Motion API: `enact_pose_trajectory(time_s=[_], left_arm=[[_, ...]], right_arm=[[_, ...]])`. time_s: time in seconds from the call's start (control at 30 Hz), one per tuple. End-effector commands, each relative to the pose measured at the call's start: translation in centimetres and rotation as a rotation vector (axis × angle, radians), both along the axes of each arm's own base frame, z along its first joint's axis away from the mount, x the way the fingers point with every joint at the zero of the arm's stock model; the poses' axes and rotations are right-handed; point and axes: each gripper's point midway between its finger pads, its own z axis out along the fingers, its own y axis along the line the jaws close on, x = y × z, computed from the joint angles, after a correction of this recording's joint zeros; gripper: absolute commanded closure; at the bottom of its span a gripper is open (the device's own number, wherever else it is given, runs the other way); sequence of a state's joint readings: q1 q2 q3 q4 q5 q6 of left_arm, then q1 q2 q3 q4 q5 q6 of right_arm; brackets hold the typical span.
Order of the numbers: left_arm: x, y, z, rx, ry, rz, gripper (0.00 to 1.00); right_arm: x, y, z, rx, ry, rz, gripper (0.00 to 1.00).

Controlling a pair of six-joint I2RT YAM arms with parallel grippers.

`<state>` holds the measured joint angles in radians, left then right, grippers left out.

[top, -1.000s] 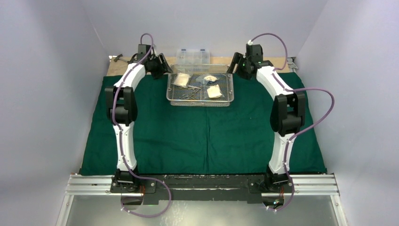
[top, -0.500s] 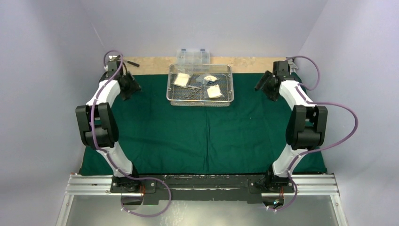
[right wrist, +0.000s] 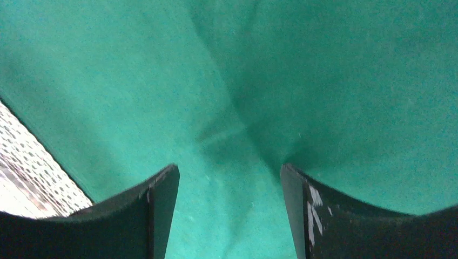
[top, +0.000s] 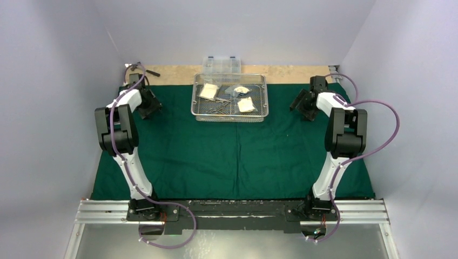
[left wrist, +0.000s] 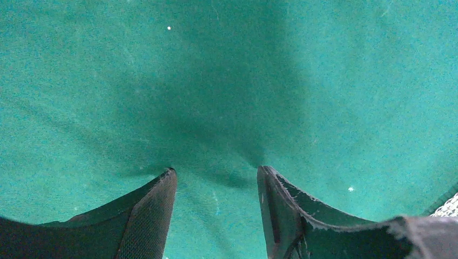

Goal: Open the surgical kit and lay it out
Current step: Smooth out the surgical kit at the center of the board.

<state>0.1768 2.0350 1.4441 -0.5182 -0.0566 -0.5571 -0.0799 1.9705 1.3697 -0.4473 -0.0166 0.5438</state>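
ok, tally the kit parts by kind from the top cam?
green cloth: 1
wire-mesh tray: 1
gauze packets: 3
steel instruments in the tray: too small to count
Total: 5, plus the instruments

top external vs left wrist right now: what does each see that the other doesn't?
Only top external: the whole wire-mesh tray holding three gauze packets, the clear compartment box behind it, both arms, and the right end effector off the tray's right side. Only left wrist: the left end effector close up, fingers apart just above the fabric, with creases and a shadow ahead of them. Both: the green cloth under the left end effector.
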Motion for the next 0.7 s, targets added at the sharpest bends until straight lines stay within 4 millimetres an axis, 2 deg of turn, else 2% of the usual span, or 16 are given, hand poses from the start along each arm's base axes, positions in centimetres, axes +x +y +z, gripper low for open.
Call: enact_pose_trajectory(time_s=[0.0, 0.23, 0.37, 0.5, 0.67], left_arm=[[0.1, 1.7, -2.9, 0.028, 0.070, 0.032, 0.44], [1.0, 2.3, -3.4, 0.030, 0.079, 0.032, 0.44], [1.1, 2.3, -2.2, 0.032, 0.060, 0.033, 0.44], [2.3, 2.8, 1.8, 0.058, -0.008, 0.008, 0.44], [2.9, 3.5, 9.4, 0.120, -0.119, 0.004, 0.42]], right_arm=[[0.3, -0.4, -1.0, 0.001, 0.016, -0.028, 0.28], [0.2, -0.8, -1.3, -0.015, 0.028, -0.040, 0.28], [0.1, -1.1, 0.4, -0.037, 0.002, -0.052, 0.29], [0.3, -1.6, 3.3, -0.068, -0.041, -0.047, 0.28], [0.2, -2.0, 7.5, -0.091, -0.113, -0.052, 0.27]])
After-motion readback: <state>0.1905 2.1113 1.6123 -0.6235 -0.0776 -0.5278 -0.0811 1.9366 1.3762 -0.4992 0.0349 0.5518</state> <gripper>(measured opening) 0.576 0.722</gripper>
